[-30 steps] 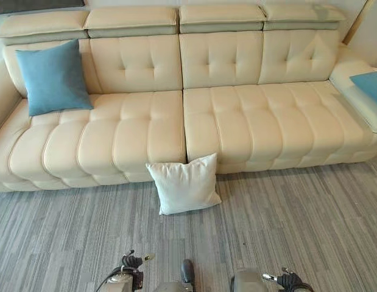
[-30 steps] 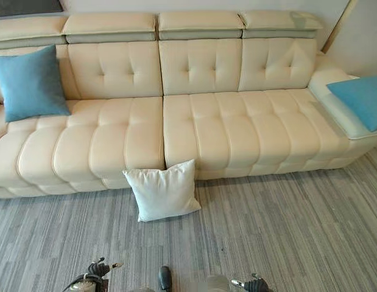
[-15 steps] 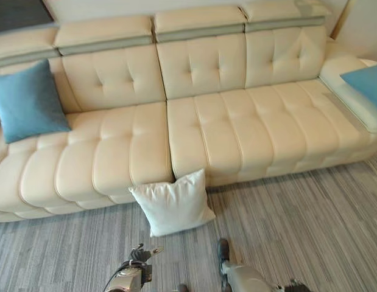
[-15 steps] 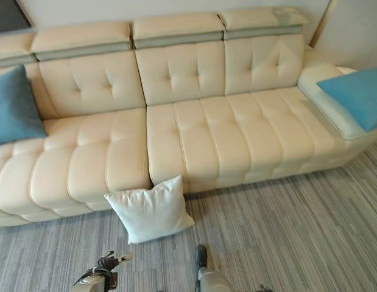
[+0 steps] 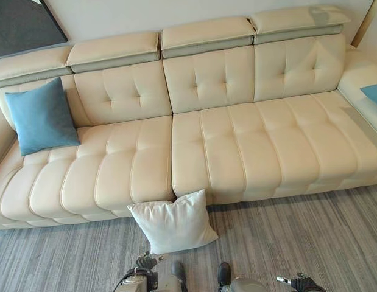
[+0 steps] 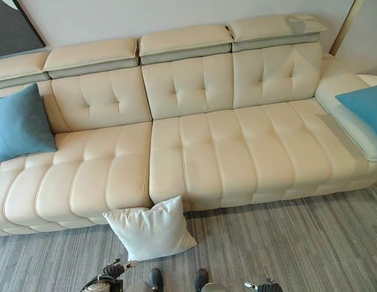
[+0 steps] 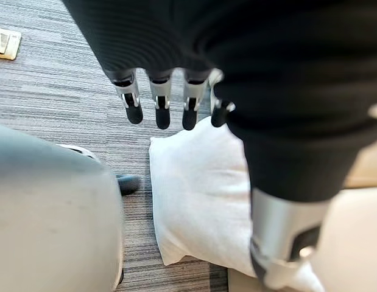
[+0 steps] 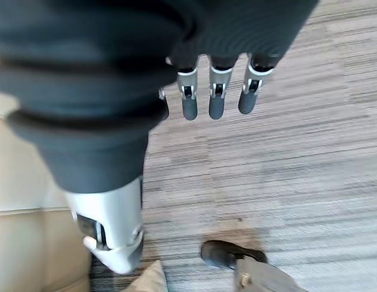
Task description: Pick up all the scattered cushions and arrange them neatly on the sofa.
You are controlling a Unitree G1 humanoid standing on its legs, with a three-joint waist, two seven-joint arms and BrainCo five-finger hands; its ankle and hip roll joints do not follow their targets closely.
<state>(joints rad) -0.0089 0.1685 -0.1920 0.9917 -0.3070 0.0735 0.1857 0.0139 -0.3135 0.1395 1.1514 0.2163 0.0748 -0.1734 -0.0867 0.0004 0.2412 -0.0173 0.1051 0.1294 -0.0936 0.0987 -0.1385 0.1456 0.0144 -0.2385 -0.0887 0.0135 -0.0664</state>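
Currently white cushion sits on the grey carpet, leaning against the cream sofa front near the middle seam. Blue cushion is propped at the sofa's left end, another blue cushion lies on the right end. Left hand and right hand both hang with fingers straight, holding nothing.

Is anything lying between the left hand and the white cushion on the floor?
Nothing visible. The left hand hangs open just in front of the white cushion, which leans against the sofa front on the carpet, with only bare carpet around it.
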